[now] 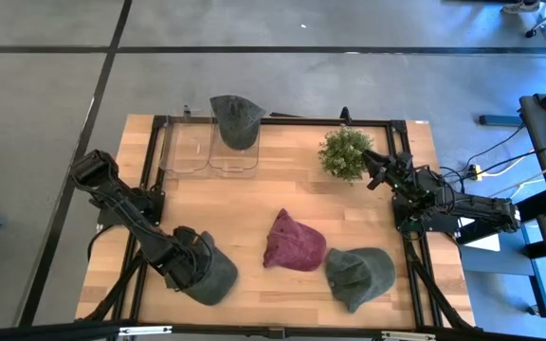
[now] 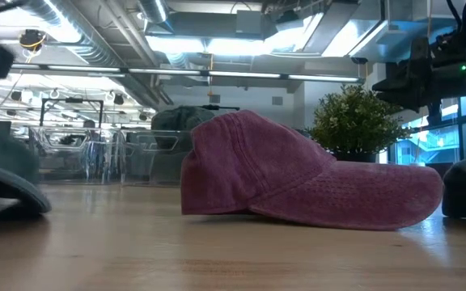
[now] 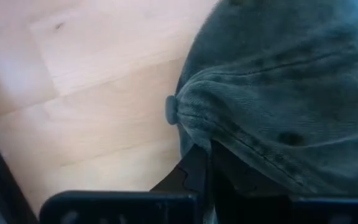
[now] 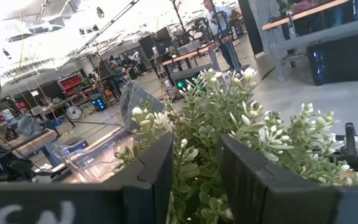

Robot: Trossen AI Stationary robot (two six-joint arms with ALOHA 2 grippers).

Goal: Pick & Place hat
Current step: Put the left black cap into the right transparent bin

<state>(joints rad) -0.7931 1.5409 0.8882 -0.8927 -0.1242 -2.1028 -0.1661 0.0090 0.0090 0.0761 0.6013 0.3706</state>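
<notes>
Nearest me, I had the left gripper (image 1: 186,268) at the front-left of the table (image 1: 254,194), its fingers pinched on the edge of a grey-green hat (image 1: 211,275) lying there. Beside it sat the maroon hat (image 1: 294,242), then another grey-green hat (image 1: 360,275) at front-right. Farther back, the right gripper (image 1: 373,170) waited beside the plant (image 1: 344,152), fingers apart. Farthest off, a clear bin (image 1: 207,152) held a fourth hat (image 1: 235,118). I judged the pinch shallow; soft cloth could slip free on the lift, or sag and snag the bin's rim.
</notes>
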